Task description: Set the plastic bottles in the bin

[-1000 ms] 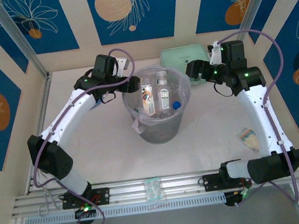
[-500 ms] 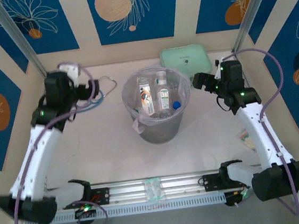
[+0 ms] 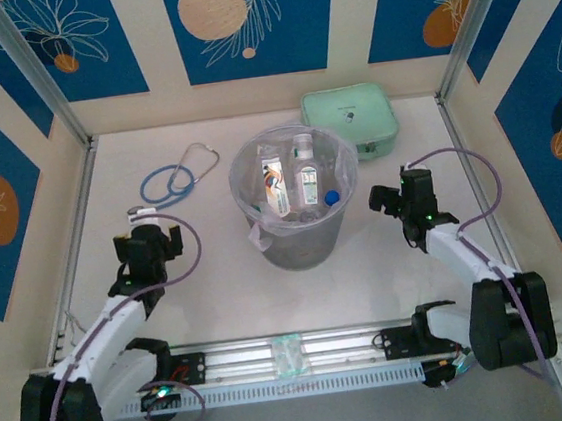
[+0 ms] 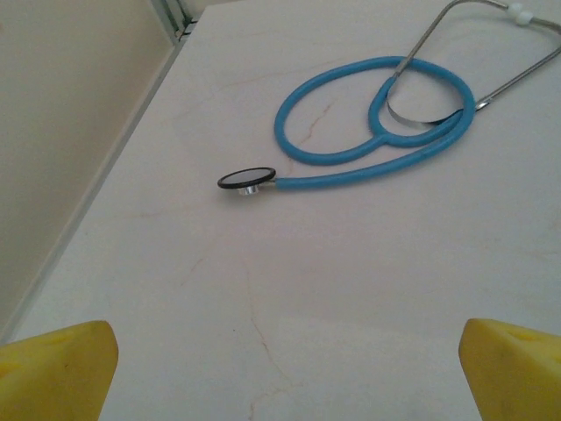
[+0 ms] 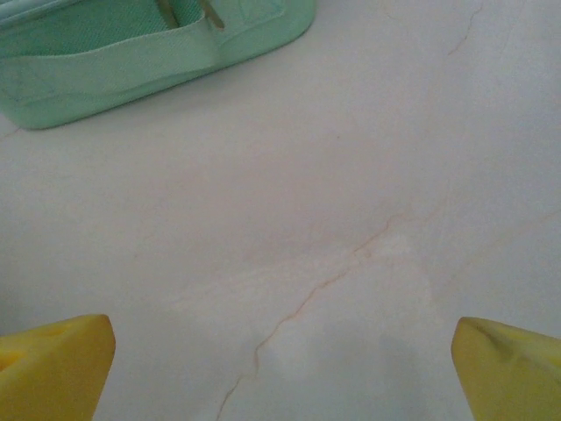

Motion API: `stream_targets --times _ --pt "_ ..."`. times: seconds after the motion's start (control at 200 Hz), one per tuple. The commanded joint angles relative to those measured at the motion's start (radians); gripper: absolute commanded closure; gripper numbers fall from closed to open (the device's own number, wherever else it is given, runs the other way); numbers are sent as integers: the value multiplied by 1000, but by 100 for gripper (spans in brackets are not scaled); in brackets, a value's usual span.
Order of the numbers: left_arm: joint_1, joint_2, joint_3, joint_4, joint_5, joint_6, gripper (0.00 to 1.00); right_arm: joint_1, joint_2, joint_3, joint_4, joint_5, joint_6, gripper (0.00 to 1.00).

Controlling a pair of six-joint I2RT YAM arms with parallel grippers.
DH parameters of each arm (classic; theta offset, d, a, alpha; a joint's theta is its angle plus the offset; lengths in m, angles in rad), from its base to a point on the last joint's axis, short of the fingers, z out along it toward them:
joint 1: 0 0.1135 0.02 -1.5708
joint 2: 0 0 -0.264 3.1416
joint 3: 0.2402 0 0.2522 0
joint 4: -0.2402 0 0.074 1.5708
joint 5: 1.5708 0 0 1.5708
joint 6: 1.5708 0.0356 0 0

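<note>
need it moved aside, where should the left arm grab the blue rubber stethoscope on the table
On the blue stethoscope, probably the single straight tube run behind the round metal chest piece, from straight above with the open left gripper, jaws across it: it lies flat, and the disc looks too low to pinch.

The left arm and right arm have white link shells and black joint housings. Behind each pincer loops a purple cable. The left pincer and right pincer have blunt yellow fingertips, with a small green light behind.
</note>
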Motion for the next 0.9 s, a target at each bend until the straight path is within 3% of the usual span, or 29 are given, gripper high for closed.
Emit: stream_targets --times 0.0,0.15,0.26,0.355,0.47,0.54,0.645,0.71,0.765,0.805,0.895 --pt "11 60 -49 331 -3 61 1 -15 39 -39 214 11 -23 1" --pt "36 236 -105 620 79 70 1 -15 85 -111 423 -22 -56 1" --pt "43 398 -113 831 65 85 0 -18 148 -147 601 -47 -85 1" --pt "45 445 -90 847 84 106 1 -17 178 -141 651 -66 -141 1" --pt "52 582 -85 996 127 141 0 -27 253 -166 783 -81 -155 1" --pt "54 566 -50 887 154 128 1 -22 294 -176 845 -98 -172 1" --pt "59 583 -50 911 174 131 1 -11 314 -174 855 -110 -191 1" --pt "68 615 -45 912 207 125 1 -1 376 -194 976 -101 -201 1" --pt "73 656 -31 947 214 136 0 -3 341 -170 861 -120 -203 1" --pt "83 616 -22 853 237 115 1 -8 360 -166 890 -119 -201 1" --pt "85 638 -21 894 237 118 0 -31 353 -156 857 -145 -179 1"
